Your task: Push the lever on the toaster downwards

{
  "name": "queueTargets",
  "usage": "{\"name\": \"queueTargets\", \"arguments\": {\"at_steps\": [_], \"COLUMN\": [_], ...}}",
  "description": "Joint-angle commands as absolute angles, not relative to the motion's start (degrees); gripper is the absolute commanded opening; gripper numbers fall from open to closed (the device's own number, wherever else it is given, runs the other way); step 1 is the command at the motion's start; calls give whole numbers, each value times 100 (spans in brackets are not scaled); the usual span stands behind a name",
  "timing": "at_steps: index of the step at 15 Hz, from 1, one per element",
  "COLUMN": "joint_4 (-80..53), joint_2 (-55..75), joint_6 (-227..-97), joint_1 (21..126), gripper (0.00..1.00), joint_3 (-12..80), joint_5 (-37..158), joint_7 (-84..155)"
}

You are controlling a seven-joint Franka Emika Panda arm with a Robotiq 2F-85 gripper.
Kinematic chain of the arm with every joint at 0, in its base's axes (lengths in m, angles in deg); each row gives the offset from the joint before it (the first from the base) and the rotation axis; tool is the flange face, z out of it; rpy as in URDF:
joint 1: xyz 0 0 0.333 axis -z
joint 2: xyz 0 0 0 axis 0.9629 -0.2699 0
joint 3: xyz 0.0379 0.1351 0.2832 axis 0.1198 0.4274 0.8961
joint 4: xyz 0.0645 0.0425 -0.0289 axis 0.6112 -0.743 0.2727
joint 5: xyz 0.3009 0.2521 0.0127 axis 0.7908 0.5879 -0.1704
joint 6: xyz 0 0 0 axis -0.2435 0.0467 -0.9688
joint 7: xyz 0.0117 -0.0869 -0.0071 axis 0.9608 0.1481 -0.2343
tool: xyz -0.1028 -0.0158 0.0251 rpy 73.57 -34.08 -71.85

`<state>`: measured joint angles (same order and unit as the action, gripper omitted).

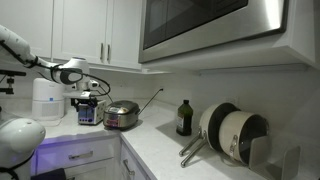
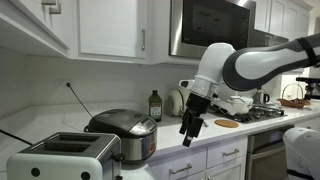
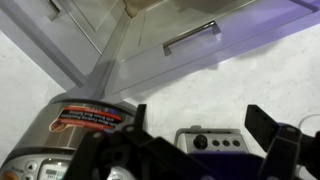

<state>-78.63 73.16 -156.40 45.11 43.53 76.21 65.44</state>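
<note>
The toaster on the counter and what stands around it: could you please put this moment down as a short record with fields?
appliance: small boxy silver-metal toaster, on the white counter
neighbour: round shiny steel lidded rice cooker, right beside it
claw: open, empty, above the counter, not touching the toaster
lever: not discernible; the wrist view shows only knobs on the silver-grey end face
background: dark glass bottle by the wall
task state: no contact yet
</note>
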Motion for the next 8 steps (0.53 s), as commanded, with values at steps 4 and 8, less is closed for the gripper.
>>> {"name": "queueTargets", "arguments": {"at_steps": [4, 8], "joint_4": [-7784, -7593], "joint_2": [6708, 6274], "joint_6": [-16825, -17292], "joint_1": [4165, 3979], "gripper": [100, 100], "joint_3": [4604, 4707], "joint_5": [7693, 7617], "joint_7": [6355, 6168]}}
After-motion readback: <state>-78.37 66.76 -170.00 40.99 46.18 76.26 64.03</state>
